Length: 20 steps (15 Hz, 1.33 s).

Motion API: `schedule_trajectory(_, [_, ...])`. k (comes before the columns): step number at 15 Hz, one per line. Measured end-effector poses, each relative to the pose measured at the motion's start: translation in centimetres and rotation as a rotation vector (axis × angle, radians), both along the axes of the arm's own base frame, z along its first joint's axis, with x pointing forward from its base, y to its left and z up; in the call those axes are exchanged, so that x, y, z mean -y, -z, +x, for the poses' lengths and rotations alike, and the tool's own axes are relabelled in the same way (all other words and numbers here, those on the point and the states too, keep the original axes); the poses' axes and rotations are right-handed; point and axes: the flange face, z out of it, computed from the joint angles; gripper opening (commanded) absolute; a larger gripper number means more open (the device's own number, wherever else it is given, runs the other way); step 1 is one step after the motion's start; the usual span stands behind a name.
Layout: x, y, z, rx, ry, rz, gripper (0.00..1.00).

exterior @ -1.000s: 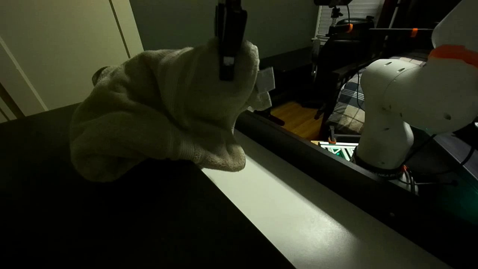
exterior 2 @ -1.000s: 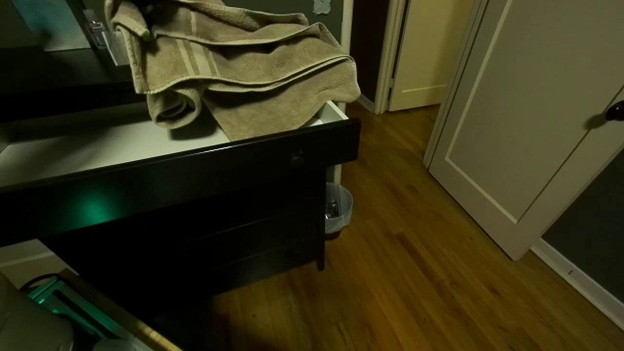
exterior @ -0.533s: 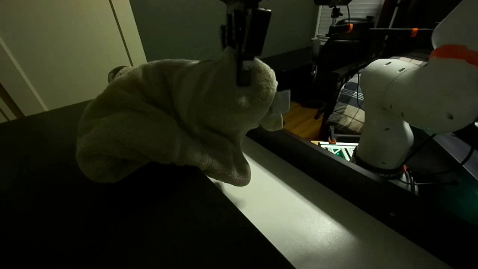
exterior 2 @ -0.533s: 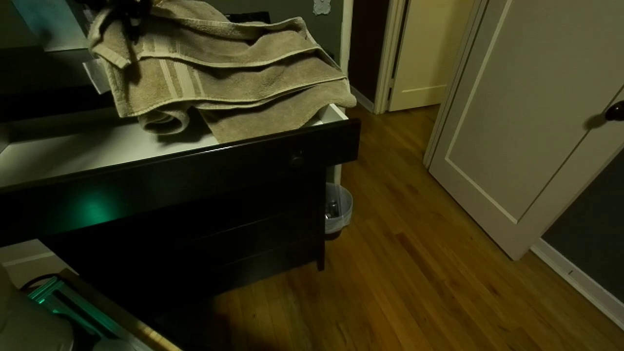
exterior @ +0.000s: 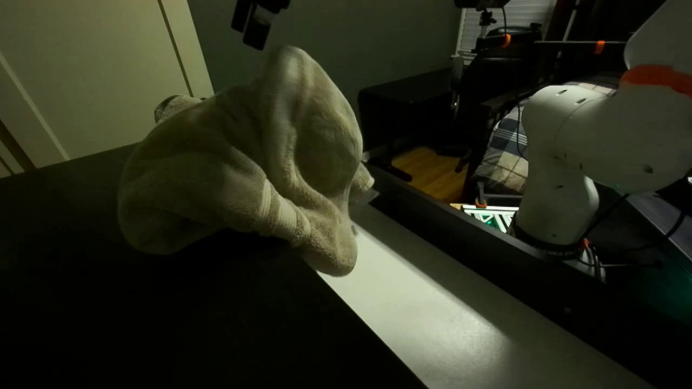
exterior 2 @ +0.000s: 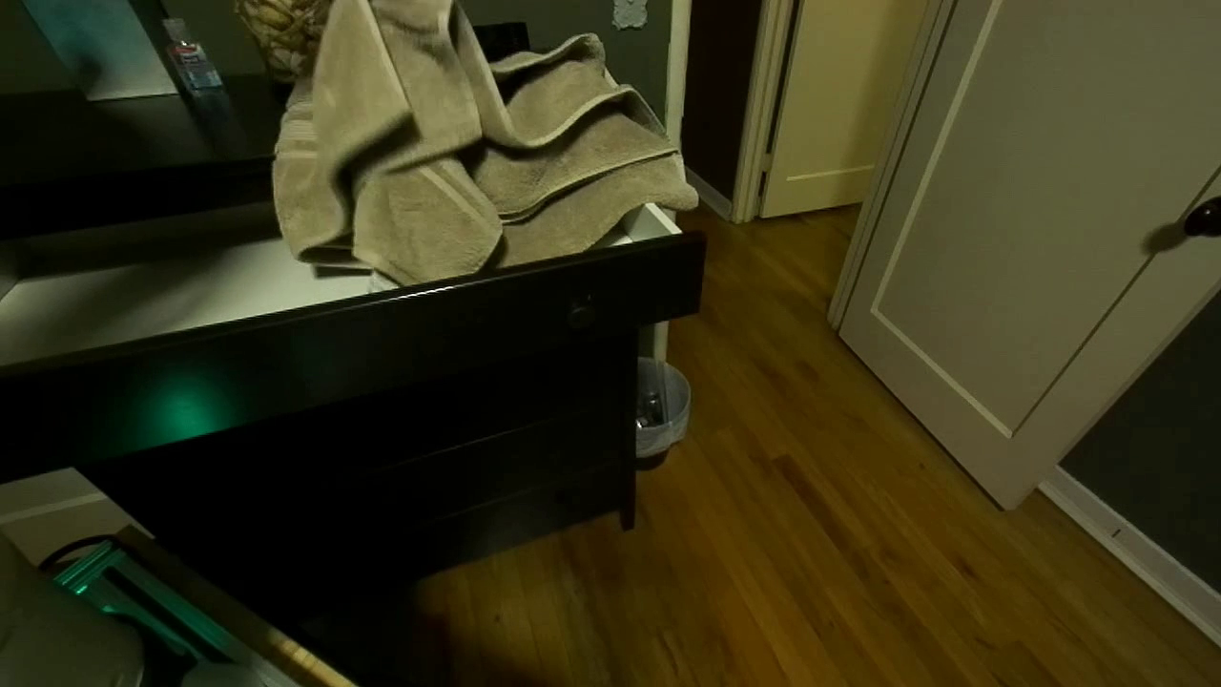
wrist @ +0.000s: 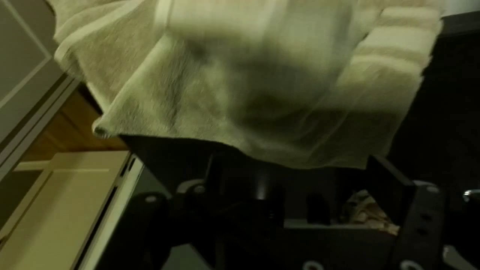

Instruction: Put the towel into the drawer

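Spread wide, the tool [wrist: 292, 161] hangs above the towel [exterior: 243, 178], its fingers far apart and its grasp empty. In an exterior view a fingertip shows just above and beside the cloth's highest fold, with a gap between them.

The tan towel lies bunched on the dark bench [exterior: 189, 335], at the front edge and toward the corner nearer the bin [exterior 2: 666, 441]. One fold stands up in a soft peak; in the wrist view part of the cloth is blurred. Another part hangs over the front edge into the opened drawer [exterior 2: 172, 277]. The drawer's dark front panel hides the lowest cloth in an exterior view, so I cannot tell whether it touches the white bottom.

Farther back on the bench, well behind the front edge, a small clear bottle [exterior 2: 198, 67] stands upright near a bluish panel [exterior 2: 105, 48]. A mottled tan object [exterior 2: 277, 38] sits between bottle and towel, partly covered from sight by the cloth.

Past the drawer's front panel rises the white arm [exterior: 611, 140], banded in orange. Just beside the bench's end, the lined bin stands on the wooden floor [exterior 2: 811, 458]. Beyond are a white door [exterior 2: 1011, 191] and, in an exterior view, a plaid cover [exterior: 500, 162].
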Motion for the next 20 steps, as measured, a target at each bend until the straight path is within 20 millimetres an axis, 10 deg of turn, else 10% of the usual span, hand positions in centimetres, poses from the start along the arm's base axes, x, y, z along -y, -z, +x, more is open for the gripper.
schedule_trajectory(8, [0.1,7.7,6.3,0.230,0.088,-0.270,1.00])
schedule_trajectory(9, [0.1,9.3,6.7,0.205,0.103,-0.298,0.79])
schedule_trajectory(11, [0.0,11.8,6.9,0.129,0.127,-0.328,0.75])
schedule_trajectory(20, [-1.5,16.0,3.5,-0.341,0.103,-0.235,0.00])
